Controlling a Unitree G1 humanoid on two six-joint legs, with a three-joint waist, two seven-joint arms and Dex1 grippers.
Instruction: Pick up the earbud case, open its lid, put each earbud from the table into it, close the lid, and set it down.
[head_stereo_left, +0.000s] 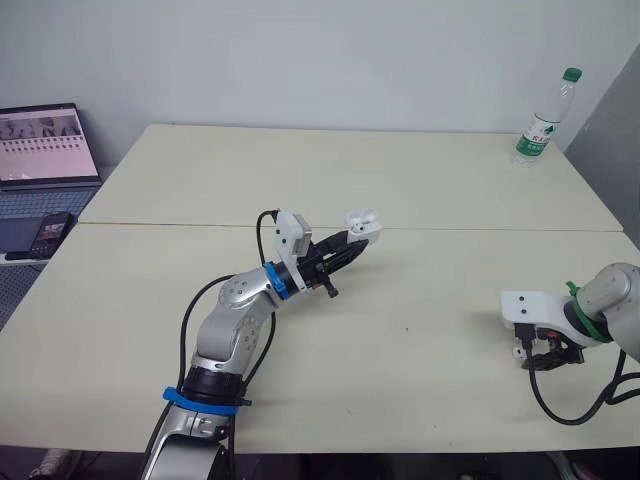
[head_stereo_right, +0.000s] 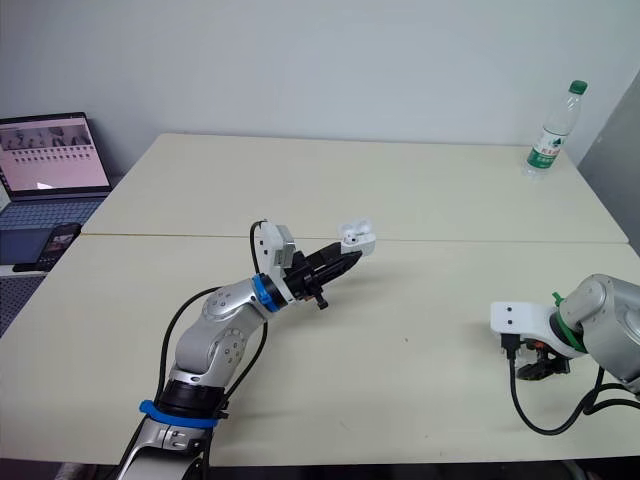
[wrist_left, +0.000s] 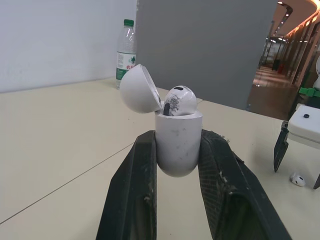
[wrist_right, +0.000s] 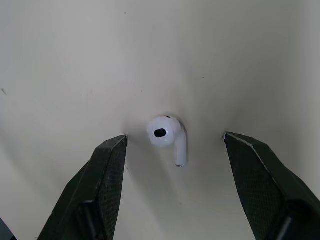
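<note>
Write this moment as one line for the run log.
left gripper: shut on earbud case, lid open, first earbud inside | right gripper: open, straddling second earbud on table | pending: pick, insert, close lid

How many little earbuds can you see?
2. One earbud sits in the open earbud case held by the left gripper. The other earbud lies on the table, in the gap of the open right gripper.

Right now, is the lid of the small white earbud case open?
Open: the case has its lid hinged back, one white earbud inside.
</note>
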